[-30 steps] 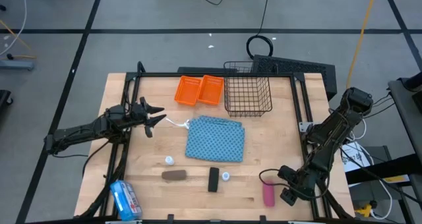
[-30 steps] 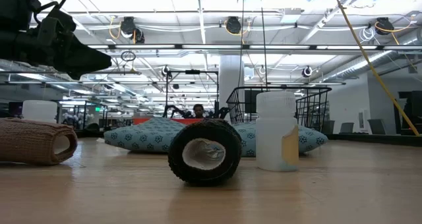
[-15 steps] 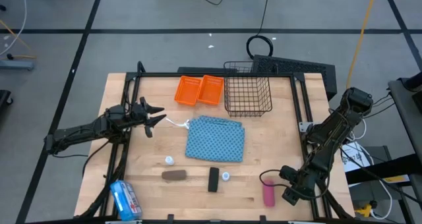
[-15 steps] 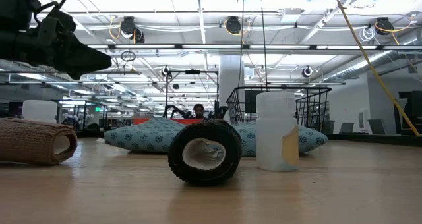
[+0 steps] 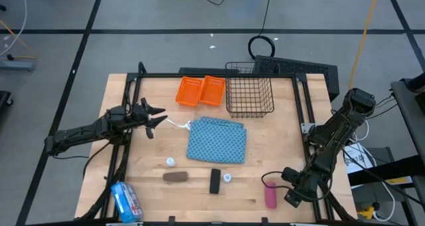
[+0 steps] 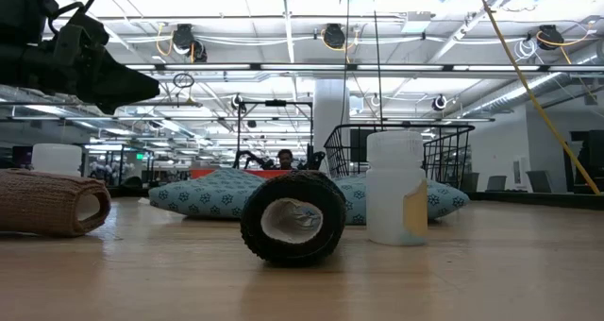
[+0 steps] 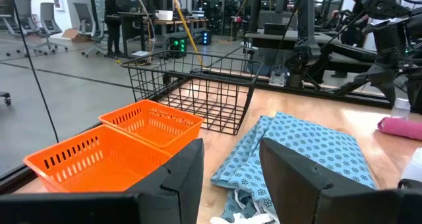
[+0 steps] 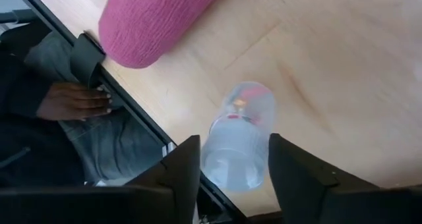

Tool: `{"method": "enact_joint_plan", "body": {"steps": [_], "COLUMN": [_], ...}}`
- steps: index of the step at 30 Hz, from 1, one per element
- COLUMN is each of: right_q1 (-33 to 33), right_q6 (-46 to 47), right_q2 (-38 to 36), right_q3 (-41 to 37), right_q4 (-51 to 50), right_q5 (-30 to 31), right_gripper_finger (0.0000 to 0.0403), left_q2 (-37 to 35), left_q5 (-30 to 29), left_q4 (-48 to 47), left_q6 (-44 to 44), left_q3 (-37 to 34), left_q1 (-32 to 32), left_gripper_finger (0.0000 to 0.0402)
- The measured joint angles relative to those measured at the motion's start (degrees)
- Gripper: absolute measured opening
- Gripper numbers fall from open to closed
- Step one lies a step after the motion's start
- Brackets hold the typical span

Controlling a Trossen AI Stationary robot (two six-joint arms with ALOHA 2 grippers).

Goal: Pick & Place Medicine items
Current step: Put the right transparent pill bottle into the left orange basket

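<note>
My right gripper (image 8: 234, 140) is at the table's near right corner, pointing steeply down, with a small clear bottle (image 8: 239, 128) standing upright between the fingers. In the high view the gripper (image 5: 292, 197) hides that bottle. A pink roll (image 5: 270, 194) lies just left of it. A black roll (image 5: 215, 181), a brown roll (image 5: 176, 177) and two tiny white bottles (image 5: 170, 161) (image 5: 227, 177) rest on the wood near the front. My left gripper (image 5: 157, 117) hovers open at the left, level, touching nothing. My right gripper has the clear bottle's upper end (image 8: 227, 168) between its two fingers, one finger (image 8: 188, 165) along each side. They come slanting down from above, lying along the bottle. The bottle stands upright on the table beside the edge.
A blue patterned cloth (image 5: 217, 139) lies mid-table. Orange trays (image 5: 200, 91) and a wire basket (image 5: 250, 96) stand at the far edge. A blue and white packet (image 5: 124, 201) lies at the near left. A person's hand (image 8: 74, 100) shows just beyond the table edge by my right gripper.
</note>
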Motion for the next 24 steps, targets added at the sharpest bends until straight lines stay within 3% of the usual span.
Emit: {"method": "enact_joint_plan", "body": {"steps": [14,24], "right_q1": [-1.19,-6.63], "right_q6": [-3.79,-18.25], "right_q2": [-0.55,-0.92], "right_q3": [-0.13,-0.13], "right_q4": [4.58,9.43], "right_q5": [0.23,0.32], "right_gripper_finger": [0.0137,0.0135], "left_q2": [-0.01,0.00], "left_q5": [0.02,0.00], "left_q4": [0.00,0.00], "left_q6": [0.00,0.00], "left_q3": [0.00,0.00], "left_q1": [-0.01,-0.01], "left_gripper_finger": [0.0157,0.0157]}}
